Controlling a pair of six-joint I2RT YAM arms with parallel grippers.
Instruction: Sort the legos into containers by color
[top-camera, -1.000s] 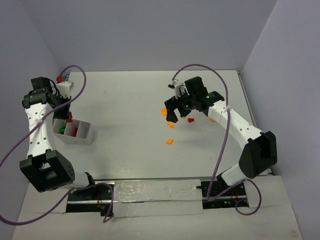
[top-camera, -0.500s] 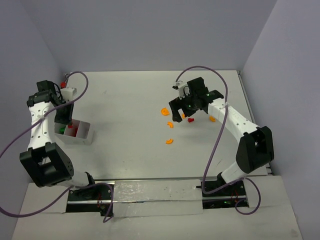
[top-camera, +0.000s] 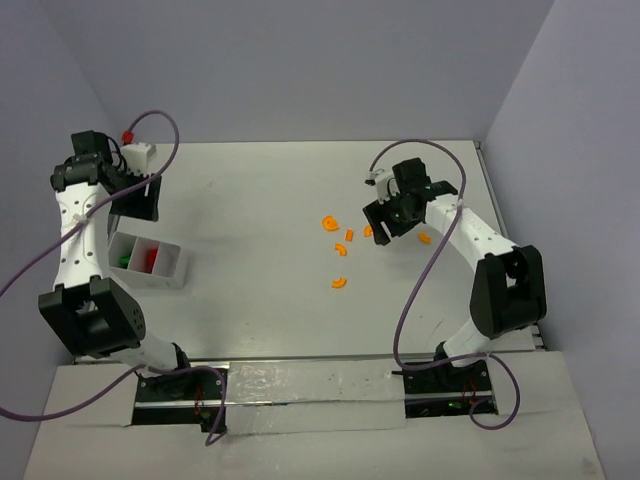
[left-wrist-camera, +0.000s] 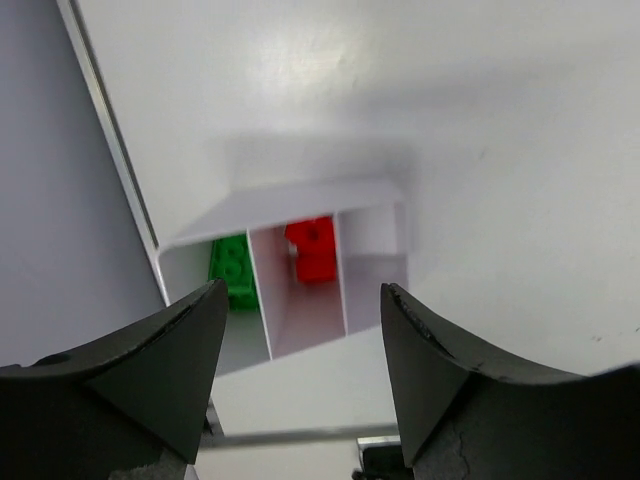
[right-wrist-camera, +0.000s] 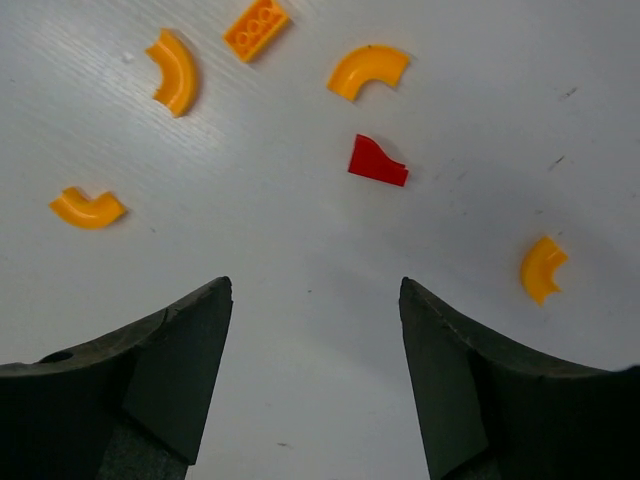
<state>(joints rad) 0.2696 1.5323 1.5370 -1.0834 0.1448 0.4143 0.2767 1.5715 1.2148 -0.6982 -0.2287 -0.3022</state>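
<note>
My left claw (left-wrist-camera: 302, 296) hangs apart, empty, above the tray (left-wrist-camera: 290, 200) at centre frame. A green block (left-wrist-camera: 232, 268) and a red block (left-wrist-camera: 313, 250) lie in adjoining compartments. My right claw (right-wrist-camera: 315, 290), apart and empty, faces a red piece (right-wrist-camera: 378, 160), upper centre. Judged step: picking. Next: descend, straddle, close.

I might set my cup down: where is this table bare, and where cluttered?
Bare: the wide middle of the table, between the white tray and the orange pieces. Crowded: around the right gripper, where orange pieces and one red piece lie scattered.
</note>
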